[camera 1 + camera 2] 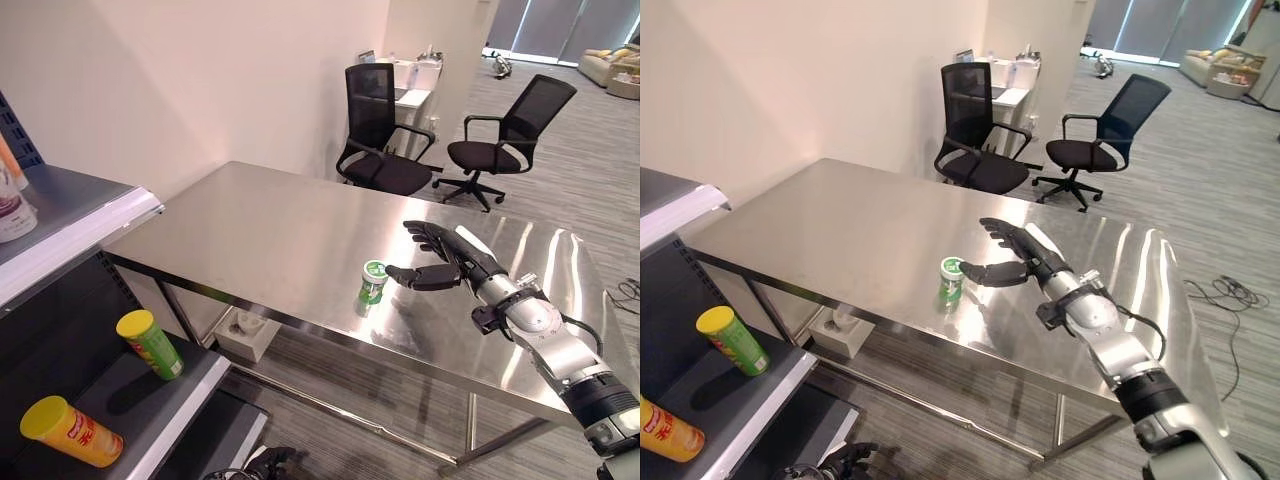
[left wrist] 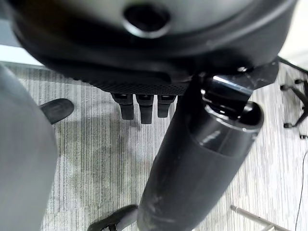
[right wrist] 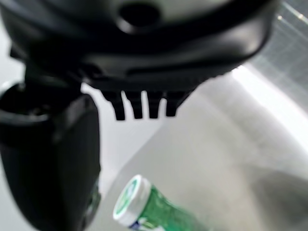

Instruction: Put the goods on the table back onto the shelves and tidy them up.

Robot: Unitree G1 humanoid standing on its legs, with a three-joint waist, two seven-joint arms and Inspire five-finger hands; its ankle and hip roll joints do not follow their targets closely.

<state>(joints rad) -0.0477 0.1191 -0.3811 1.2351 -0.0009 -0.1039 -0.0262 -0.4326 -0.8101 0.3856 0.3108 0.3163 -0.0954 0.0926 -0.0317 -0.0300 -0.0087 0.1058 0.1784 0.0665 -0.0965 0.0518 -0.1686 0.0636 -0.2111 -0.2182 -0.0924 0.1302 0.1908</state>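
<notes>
A small green bottle with a white cap (image 1: 372, 281) stands upright on the steel table (image 1: 260, 230) near its front edge. My right hand (image 1: 440, 256) hovers just right of it, fingers straight and spread, thumb tip close to the cap; it is open and holds nothing. The right wrist view shows the bottle (image 3: 154, 208) past the thumb (image 3: 50, 159). To the left stands a dark shelf unit (image 1: 150, 410) with a green can with a yellow lid (image 1: 150, 343) and a yellow-orange can (image 1: 70, 431) on a lower shelf. My left hand (image 2: 139, 108) hangs low over the carpet, fingers relaxed.
A white-edged upper shelf (image 1: 80, 215) carries a container (image 1: 14, 205) at the far left. Two black office chairs (image 1: 385, 130) (image 1: 505, 135) stand beyond the table. A white box (image 1: 245, 333) lies on the floor under the table.
</notes>
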